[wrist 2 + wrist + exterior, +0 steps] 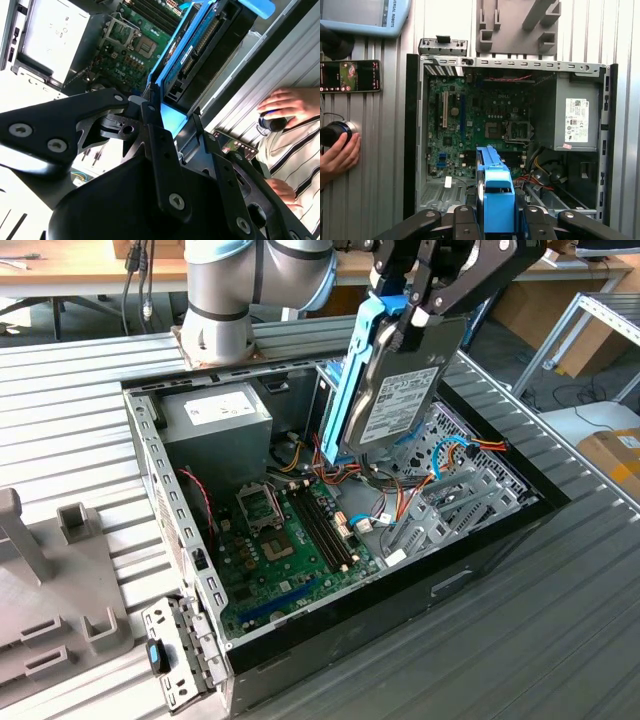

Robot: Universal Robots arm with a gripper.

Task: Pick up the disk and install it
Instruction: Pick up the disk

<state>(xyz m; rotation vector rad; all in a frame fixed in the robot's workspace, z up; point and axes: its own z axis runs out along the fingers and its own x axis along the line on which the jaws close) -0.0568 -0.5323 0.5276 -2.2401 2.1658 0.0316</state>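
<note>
The tool (410,325) pinched the disk (398,395) by its upper end; the disk hung straight below it, long axis near upright and slightly tilted, over the open computer case (150,470), nearest the metal bays (470,490) at the exterior view's right.

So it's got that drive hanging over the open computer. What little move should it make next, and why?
Probably a slow, short descent. The pincer grips the disk on end above the open computer case, over the silver drive bay at the exterior view's right. The disk looks clear of the bay, and loose cables lie beneath it, so going gently seems safest.
</note>
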